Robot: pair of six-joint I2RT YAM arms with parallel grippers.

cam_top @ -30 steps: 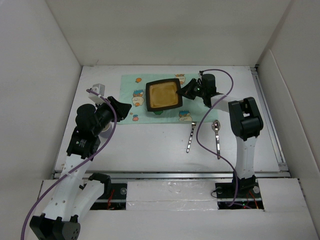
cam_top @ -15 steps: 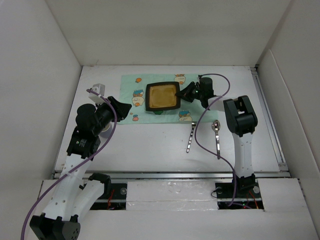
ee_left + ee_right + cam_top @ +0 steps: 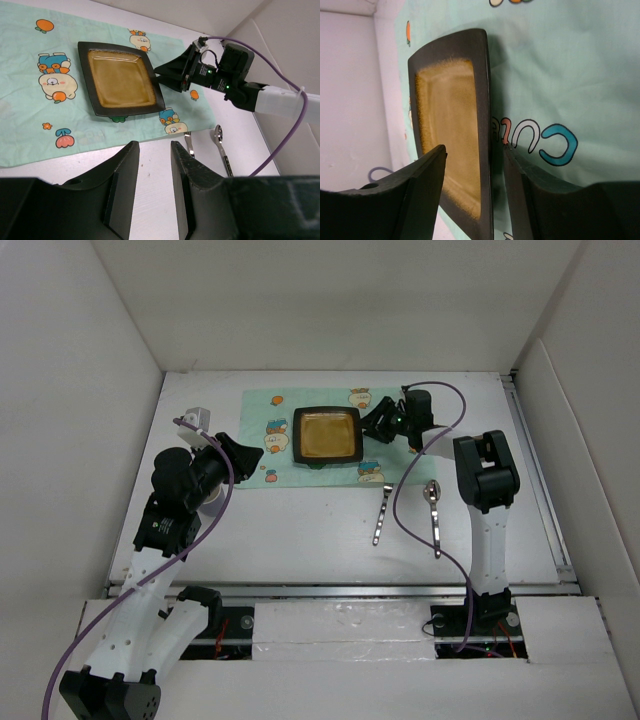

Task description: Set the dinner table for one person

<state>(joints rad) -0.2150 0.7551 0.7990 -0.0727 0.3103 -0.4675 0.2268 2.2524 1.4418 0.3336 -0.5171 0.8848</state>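
Note:
A square black plate [image 3: 326, 436] with an amber centre lies flat on the mint-green cartoon placemat [image 3: 268, 410] at the back of the white dinner table [image 3: 300, 540]. My right gripper [image 3: 371, 425] stands open at the plate's right rim. In the right wrist view its jaws straddle that rim [image 3: 485, 100], one over the plate [image 3: 447, 115], the other over the placemat [image 3: 560, 75], gaps on both sides. A fork [image 3: 381, 515] and a spoon [image 3: 435, 515] lie in front of the placemat. My left gripper [image 3: 154, 146] hovers open and empty near the placemat's [image 3: 30, 125] front edge, left of the plate [image 3: 122, 77].
A small pale object [image 3: 197, 418] sits at the left of the table, behind my left arm. White walls enclose the table on three sides. A metal rail [image 3: 540, 480] runs along the right edge. The right arm's purple cable [image 3: 400, 510] loops over the table between the fork and spoon.
My right gripper has opened and let go of the plate's right rim. The plate has shifted slightly on the placemat and now lies square. The left arm has not moved.

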